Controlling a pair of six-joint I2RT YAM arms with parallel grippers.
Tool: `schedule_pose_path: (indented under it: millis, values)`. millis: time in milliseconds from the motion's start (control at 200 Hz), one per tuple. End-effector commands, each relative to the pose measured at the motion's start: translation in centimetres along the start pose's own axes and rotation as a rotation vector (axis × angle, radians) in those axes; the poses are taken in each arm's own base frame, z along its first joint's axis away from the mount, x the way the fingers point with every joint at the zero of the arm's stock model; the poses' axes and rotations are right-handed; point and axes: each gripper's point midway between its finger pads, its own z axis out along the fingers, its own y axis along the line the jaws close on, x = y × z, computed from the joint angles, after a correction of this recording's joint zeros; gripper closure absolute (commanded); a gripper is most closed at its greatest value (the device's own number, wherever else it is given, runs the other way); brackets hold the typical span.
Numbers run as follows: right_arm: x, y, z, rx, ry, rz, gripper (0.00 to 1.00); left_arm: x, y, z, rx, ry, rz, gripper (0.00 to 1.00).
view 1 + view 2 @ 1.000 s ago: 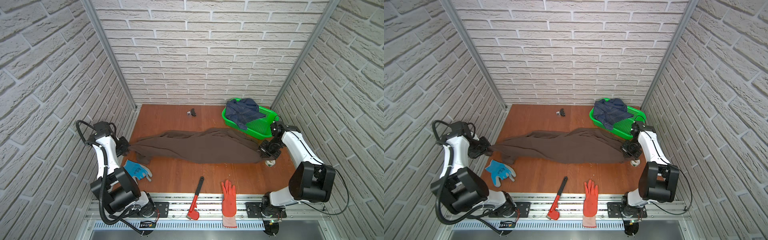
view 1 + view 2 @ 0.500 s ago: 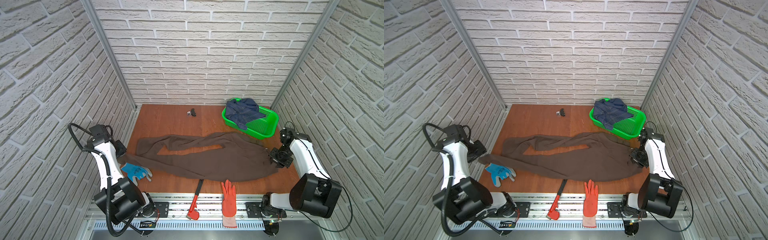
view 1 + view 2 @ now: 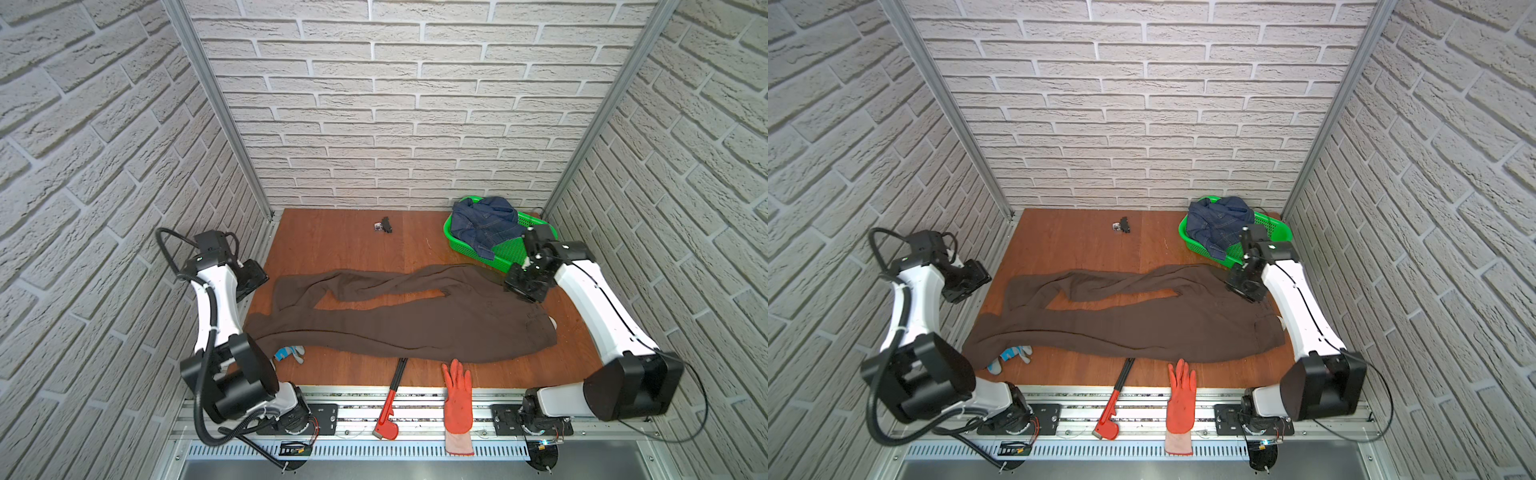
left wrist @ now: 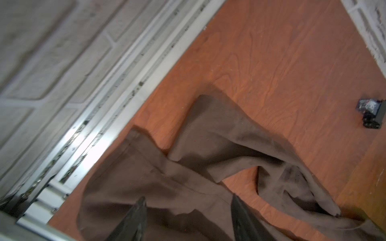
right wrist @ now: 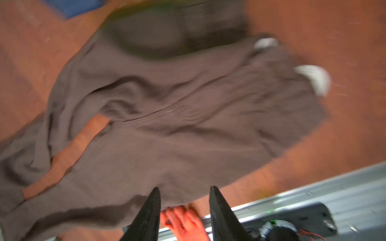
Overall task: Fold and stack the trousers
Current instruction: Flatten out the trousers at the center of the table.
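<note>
At the table's [image 3: 332, 245] left edge, the left gripper [image 4: 188, 196] hangs with its jaws apart and nothing between them, just above the leg ends of the trousers [image 3: 415, 328]. A blue glove [image 3: 289, 353] peeks out from under the near leg's hem. The trousers lie loose on the table from left to right, with the 2 legs pointing left and the waist on the right. The far leg is twisted, and bare wood shows between the legs. A small black object [image 3: 386, 225] sits far back. A red wrench [image 3: 390, 409] and an orange glove [image 3: 457, 399] lie at the near edge; the wrench's handle is tucked under the fabric. A green basket [image 3: 509, 249] in the far right corner holds a denim garment [image 3: 484, 226]. The right gripper [image 5: 184, 187] hovers over the waist, jaws parted and empty.
</note>
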Motion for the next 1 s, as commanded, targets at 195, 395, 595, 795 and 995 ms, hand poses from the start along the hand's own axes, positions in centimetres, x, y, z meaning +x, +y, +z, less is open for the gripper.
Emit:
schedule_pose_path:
  millis: [195,395,595,795,995]
  values:
    - [0.0,6.8,7.5,0.005,0.073,-0.060,0.61,-2.0,-2.2,7.5,0.031,0.093,-0.016,0.34]
    - [0.4,6.4,10.0,0.030,0.104,-0.077,0.62,-3.7,-3.4,10.4,0.023,0.139,0.019,0.32]
    - [0.8,6.2,11.1,0.041,0.124,-0.091,0.62,-3.6,-2.9,13.2,-0.017,0.191,0.026,0.31]
    - [1.1,5.9,11.8,0.054,0.143,-0.093,0.63,-2.6,-3.5,15.2,-0.034,0.239,0.057,0.30]
    - [1.0,5.5,11.4,0.058,0.131,-0.095,0.63,-1.8,-3.4,15.9,-0.067,0.265,0.084,0.69]
